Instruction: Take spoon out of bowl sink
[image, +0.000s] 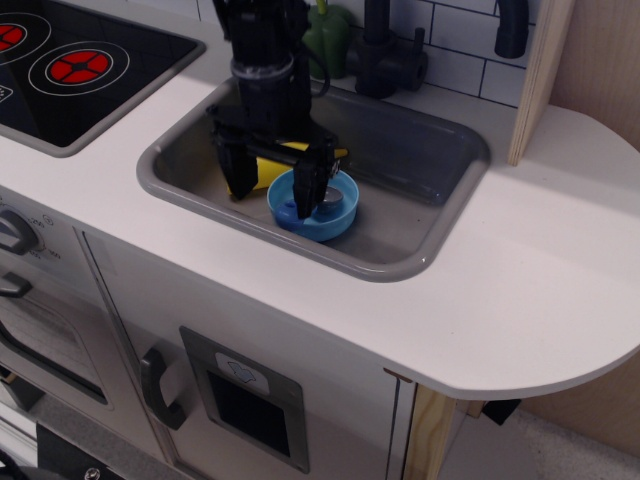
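The sink (420, 165) is seen in the upper centre of the frame, recessed into the white countertop (540, 270). The bowl (335, 218) is located on the sink floor, near the front wall of the basin and slightly left of its middle. The spoon (328, 194) is contained in the bowl; only part of its dark grey cup is visible at the right of the bowl's interior, and the rounded end of the blue handle is visible to the left of a gripper finger. The gripper (272, 178) is positioned at the left part of the sink, lowered from the top of the frame, with its two black fingers held apart. The right-hand finger in the frame is lowered into the left side of the bowl, at or just beside the spoon handle; whether contact is made cannot be determined. The left-hand finger is placed outside the bowl, in front of the yellow bottle (268, 170), which lies on its side behind the bowl and is mostly covered by the gripper. A green pepper (330, 38) is seen on the counter behind the sink, with a black faucet (385, 50) to its right. A black stovetop (80, 60) with red rings occupies the upper left of the frame.
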